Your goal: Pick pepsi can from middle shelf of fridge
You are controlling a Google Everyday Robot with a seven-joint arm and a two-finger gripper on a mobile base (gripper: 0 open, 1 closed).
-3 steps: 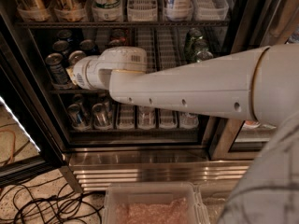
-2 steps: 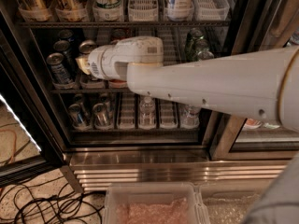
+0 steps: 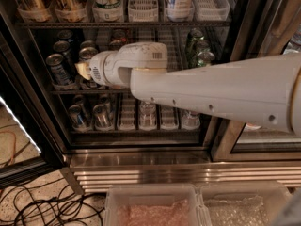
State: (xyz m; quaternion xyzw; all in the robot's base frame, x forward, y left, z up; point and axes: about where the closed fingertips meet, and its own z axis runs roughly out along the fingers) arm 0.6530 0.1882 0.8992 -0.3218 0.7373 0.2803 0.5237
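The pepsi can (image 3: 59, 70) is standing just beside the pincer (image 3: 83, 71), at 9 o'clock. It is showing a dark blue side and a silver top. I cannot tell if the pincer is open.

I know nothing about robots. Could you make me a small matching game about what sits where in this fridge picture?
1 gripper
2 green cans
3 cables
4 plastic bin

A lower left corner
B right end of the middle shelf
C bottom centre
D by the pepsi can, middle shelf's left

Pairs: 1-D, 2-B, 3-A, 4-C
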